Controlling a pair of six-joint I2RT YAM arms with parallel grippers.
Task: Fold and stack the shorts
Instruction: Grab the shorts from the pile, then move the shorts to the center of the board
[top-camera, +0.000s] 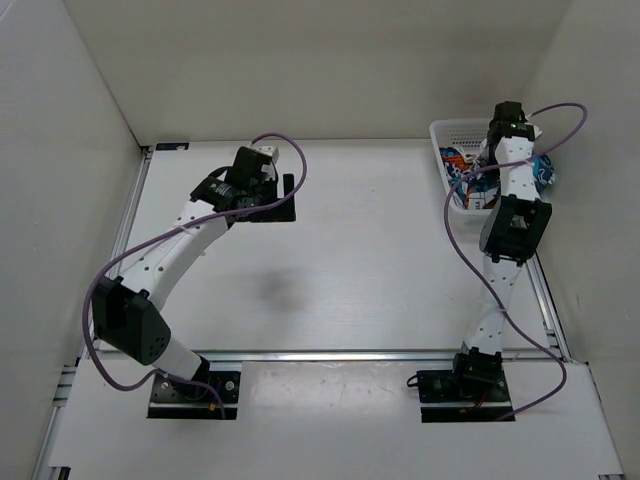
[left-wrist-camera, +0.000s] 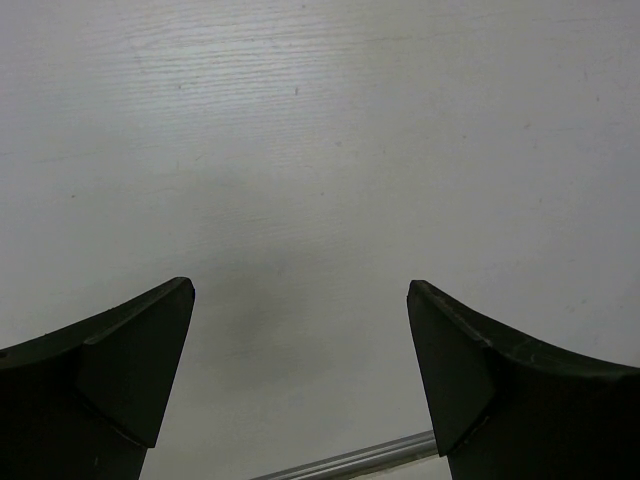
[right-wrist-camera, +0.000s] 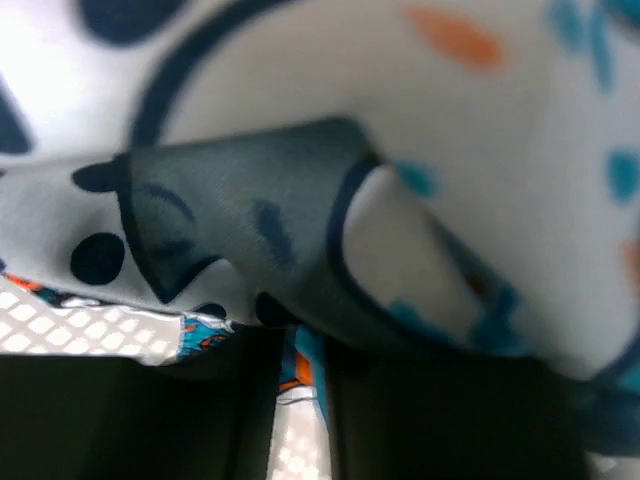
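Note:
The shorts (top-camera: 462, 166), printed in teal, orange, navy and white, lie bunched in the white mesh basket (top-camera: 440, 130) at the far right; a part hangs over its right side. My right gripper (top-camera: 492, 160) reaches down into the basket. In the right wrist view its jaws (right-wrist-camera: 300, 345) stand almost together with a fold of the shorts (right-wrist-camera: 300, 200) pinched between them, and the cloth fills the view. My left gripper (top-camera: 283, 198) hovers over the bare table at the far middle-left. It is open and empty in the left wrist view (left-wrist-camera: 300, 300).
White walls enclose the table on three sides. A metal rail (top-camera: 340, 354) runs across the near side, in front of the arm bases. The basket's mesh (right-wrist-camera: 60, 320) shows under the cloth. A rail (left-wrist-camera: 350, 462) lies below the left gripper.

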